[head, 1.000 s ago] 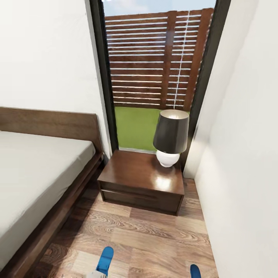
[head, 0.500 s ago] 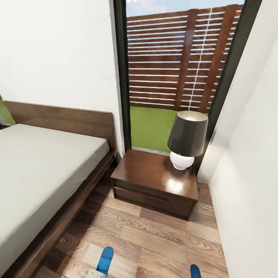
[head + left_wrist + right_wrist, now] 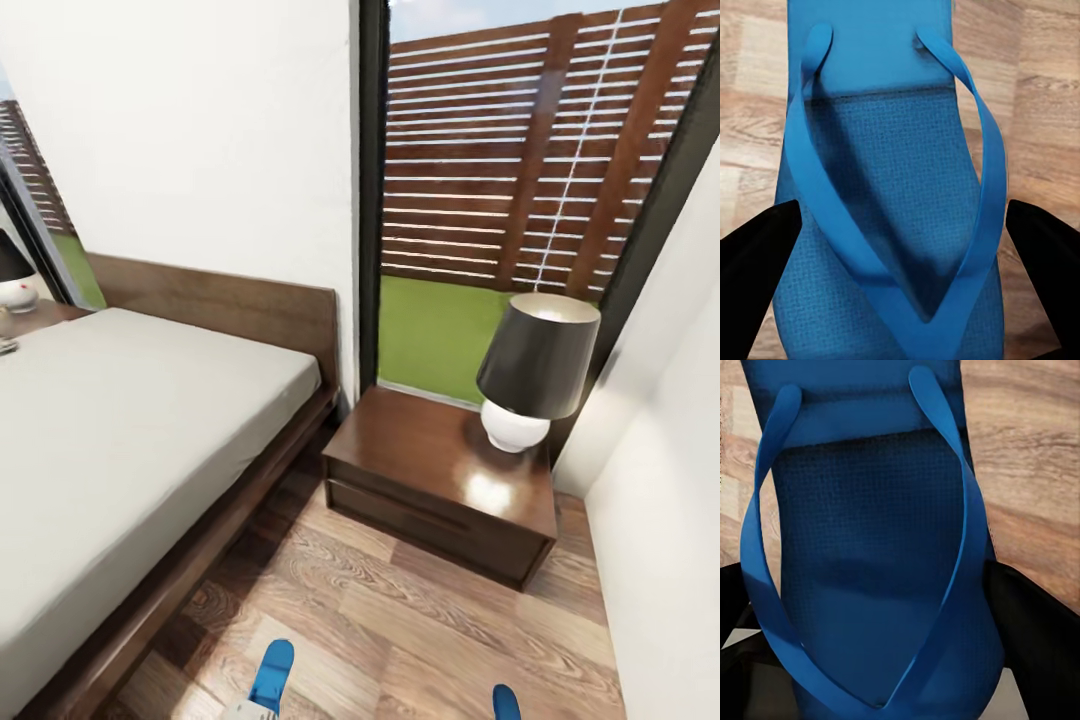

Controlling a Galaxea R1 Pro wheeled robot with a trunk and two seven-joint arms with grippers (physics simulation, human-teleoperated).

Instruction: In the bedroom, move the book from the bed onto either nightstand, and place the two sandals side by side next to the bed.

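At six o'clock in my head view, my two sandals — left sandal (image 3: 272, 677), right sandal (image 3: 506, 702) — hang over the floor (image 3: 400, 620), each clamped in a gripper: left gripper (image 3: 900, 247), right gripper (image 3: 870, 615). My view has swung left; the nightstand (image 3: 420, 450) now sits at three o'clock, the bed (image 3: 120, 420) at nine. Probably turning to set them bedside; the book is barely visible.

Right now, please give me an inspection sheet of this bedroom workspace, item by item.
Surface: brown wood-plank floor, bare between bed and nightstand.
Job's things: off-white mattress bed with dark wooden frame; glossy reddish-brown nightstand; two bright blue flip-flop sandals, one between each gripper's fingers; book partly seen on the bed.
Clutter: black-shaded, white-based lamp on the nightstand.
Grippers: left gripper and right gripper each shut on a sandal.
Cables: nothing seen.
Surroundings: white walls, tall window onto slatted fence.
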